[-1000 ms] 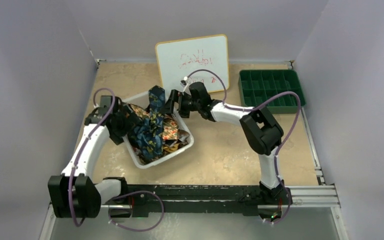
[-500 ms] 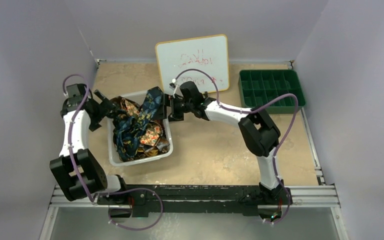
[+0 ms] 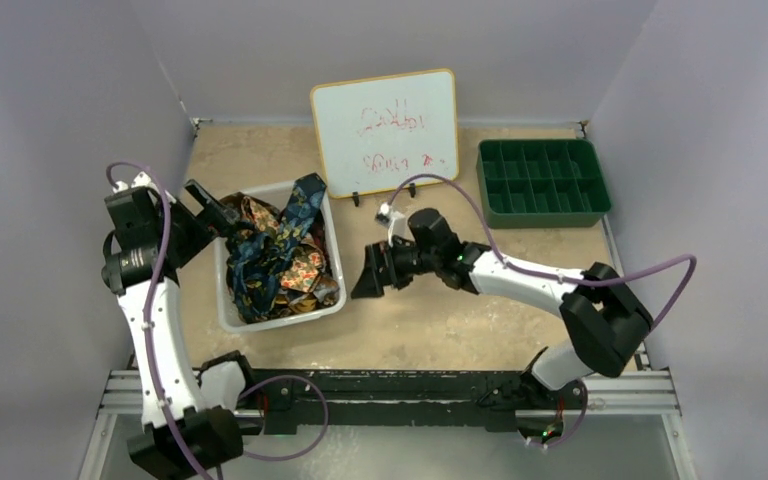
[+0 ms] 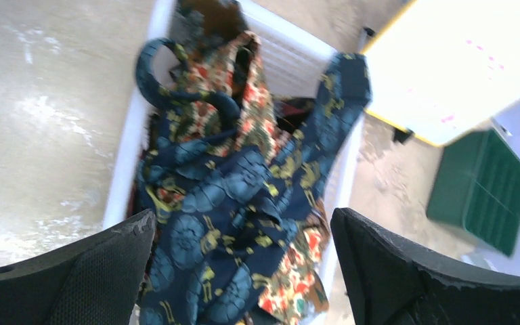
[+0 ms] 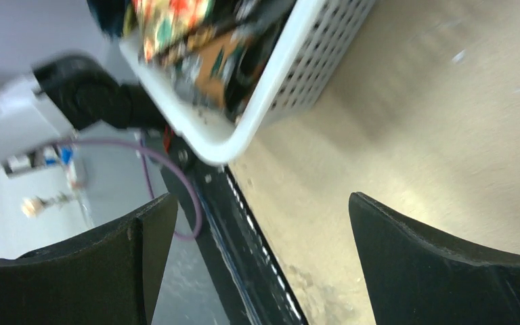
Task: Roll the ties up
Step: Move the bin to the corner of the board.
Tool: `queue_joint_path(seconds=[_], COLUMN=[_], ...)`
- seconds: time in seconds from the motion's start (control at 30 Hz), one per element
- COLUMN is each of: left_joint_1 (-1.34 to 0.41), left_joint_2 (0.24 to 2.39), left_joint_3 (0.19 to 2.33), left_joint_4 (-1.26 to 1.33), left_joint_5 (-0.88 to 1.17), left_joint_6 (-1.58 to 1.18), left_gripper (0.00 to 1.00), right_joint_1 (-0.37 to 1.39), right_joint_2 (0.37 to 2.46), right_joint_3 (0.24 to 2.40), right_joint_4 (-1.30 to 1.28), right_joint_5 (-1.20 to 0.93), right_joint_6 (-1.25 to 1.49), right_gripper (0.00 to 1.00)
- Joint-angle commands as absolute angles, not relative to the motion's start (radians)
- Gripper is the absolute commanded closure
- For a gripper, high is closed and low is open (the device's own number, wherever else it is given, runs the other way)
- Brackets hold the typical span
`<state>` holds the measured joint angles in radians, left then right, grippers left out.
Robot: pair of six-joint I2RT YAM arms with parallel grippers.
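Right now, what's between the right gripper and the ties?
Bare table, then the basket wall, before the ties; the top view shows it.

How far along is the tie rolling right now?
Done: nothing; no rolled tie is visible. In hand: nothing; the left gripper hovers open at the left side of the white basket, and the right gripper is open over the table beside it. Left: every step, since the ties lie tangled in the basket.

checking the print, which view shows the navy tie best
Left wrist view: the navy tie fills it, print clear. The top view shows it small in the basket; right wrist shows only the basket's corner.
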<state>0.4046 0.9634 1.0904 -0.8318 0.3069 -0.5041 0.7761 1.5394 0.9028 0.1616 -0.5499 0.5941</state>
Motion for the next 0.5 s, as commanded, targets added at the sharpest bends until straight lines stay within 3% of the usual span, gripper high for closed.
queue_joint_path(seconds=[0.0, 0.23, 0.47], left_joint_1=[0.406, 0.406, 0.406], left_joint_2=[0.887, 0.848, 0.831], left_joint_3=[1.059, 1.051, 1.064], left_joint_4=[-0.879, -0.934, -0.903], left_joint_5=[0.515, 0.543, 0.500], left_joint_6=[-0.458, -0.417, -0.483], left_gripper=[0.00, 0.00, 0.00], right_joint_1=[0.880, 1.036, 1.056], right_joint_2=[1.485, 1.620, 1.830], right_joint_3=[0.821, 0.916, 1.164], right_joint_4=[0.209, 0.224, 0.351], right_joint_5=[-0.526, -0.214, -0.133], right_joint_6=[0.456, 0.356, 0.558], right_gripper=[0.01, 0.01, 0.01])
